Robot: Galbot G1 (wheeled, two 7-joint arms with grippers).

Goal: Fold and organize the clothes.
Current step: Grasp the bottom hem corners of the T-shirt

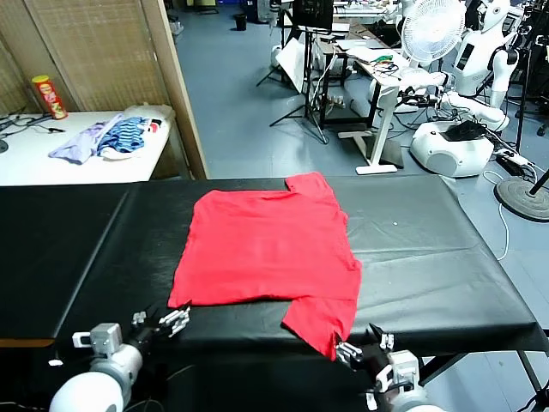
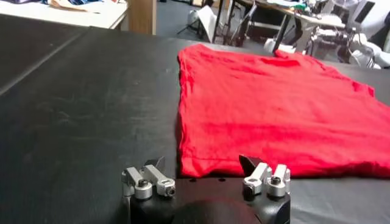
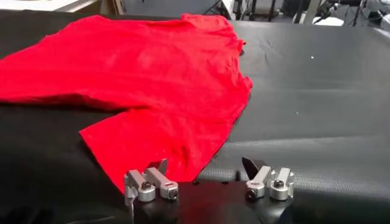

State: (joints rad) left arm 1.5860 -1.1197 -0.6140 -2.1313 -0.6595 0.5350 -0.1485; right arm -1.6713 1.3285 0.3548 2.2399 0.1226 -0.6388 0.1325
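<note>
Black matte sheeting covers the long worktable (image 1: 446, 257), which stands in a busy lab with a blue-grey floor. Spread flat across its middle lies the bright red short-sleeved T-shirt of soft fabric (image 1: 270, 249), one sleeve reaching toward the near edge on the robot's right and another pointing toward the far edge.

Both arms wait low at the near edge. The left gripper (image 1: 167, 322) sits just short of the shirt's near left corner with its jaws spread and nothing between them. The right gripper (image 1: 360, 350) sits beside the tip of the near sleeve, also parted and empty.

The step in hand looks like the first grasp for a fold. To do it well, each set of fingers should slide under a hem edge and pinch only one fold of cloth. Both sides should then lift evenly so the fabric does not bunch or drag over the table's edge.

Behind, a white side table (image 1: 26, 159) carries a loose pile of lilac and blue-striped garments (image 1: 107, 137) and a tall red-and-yellow canister (image 1: 49, 96). A white standing fan (image 1: 433, 30) and white robot bodies (image 1: 476, 60) stand farther back.
</note>
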